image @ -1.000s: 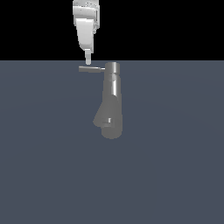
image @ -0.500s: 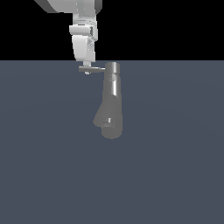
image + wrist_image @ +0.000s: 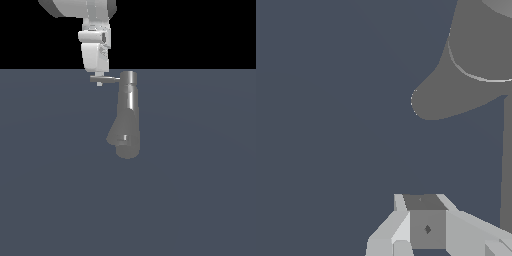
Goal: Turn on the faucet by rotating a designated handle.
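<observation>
In the exterior view the faucet [image 3: 127,117] lies on a flat dark grey-blue surface [image 3: 200,190], its short round cap at the far end and its rounded spout end nearer the camera. The handle [image 3: 106,78], a thin straight rod, sticks out from the cap toward the exterior view's left. The white gripper [image 3: 99,83] comes down from above right at the outer end of that rod: its body sits directly over the rod's tip, and a small fingertip [image 3: 99,83] shows just under the rod there, so the rod's end seems to be at or between the fingers. Whether the fingers are apart, together or clamped on the rod cannot be told from either picture. The faucet's column is just beside the gripper, toward the exterior view's right. In the wrist view the gripper [image 3: 426,227] shows as pale blocky parts around a grey square face, with the faucet [image 3: 471,75] as a large grey rounded shape beyond it over the same dark surface [image 3: 331,125].
</observation>
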